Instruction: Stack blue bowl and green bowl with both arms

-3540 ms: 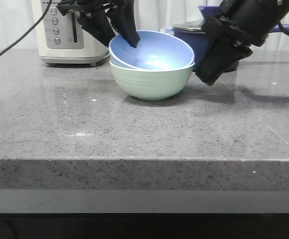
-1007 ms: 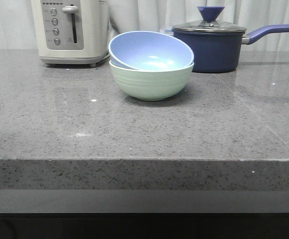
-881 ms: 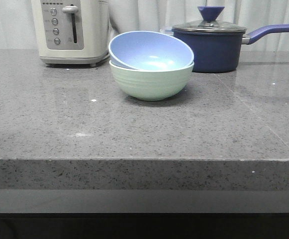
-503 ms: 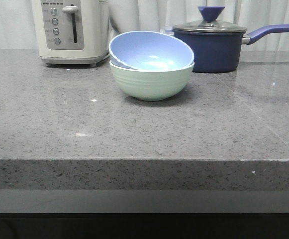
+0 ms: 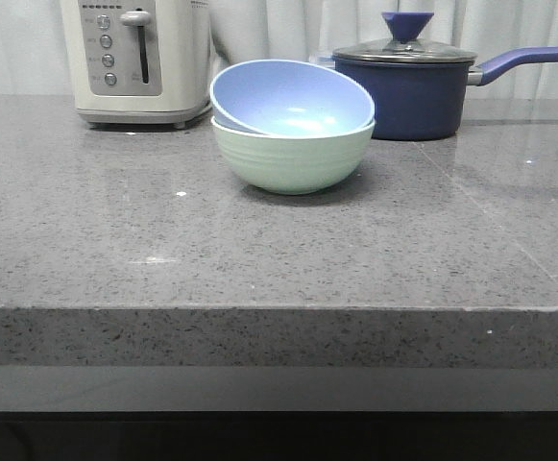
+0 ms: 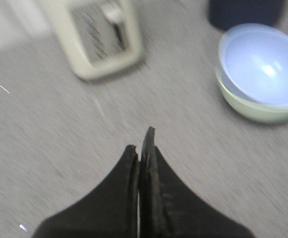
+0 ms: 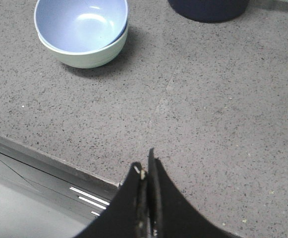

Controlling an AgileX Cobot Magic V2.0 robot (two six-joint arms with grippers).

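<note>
While the grey stone countertop [image 5: 259, 259] fills most of the front view, neither arm appears in it, and the stack sits alone toward the back of the surface, between a cream toaster [image 5: 134, 58] at the robot's left and a navy lidded saucepan [image 5: 413, 91] at its right. Of the pair, the green bowl [image 5: 291, 158] is the larger and stands upright on the stone. Nested in it, the blue bowl [image 5: 291, 98] is not level: it leans, its rim lifted on the toaster side and sunk to the green rim on the saucepan side, its mouth tipped toward the camera. Being round, the bowls offer no long axis to line up with; the lean is the only direction that matters, and any levelling touch would likely fall on that raised edge.

Both wrist views put the stack well apart from the fingers, out ahead of them and off to one side. The left gripper [image 6: 141, 148], blurred in its view, hangs above bare stone with its jaws pressed together and empty. The right gripper [image 7: 144, 168] is likewise closed on nothing, poised over the counter's near edge. Which arm is nearer cannot be judged. By appearances the stacking is essentially complete.
</note>
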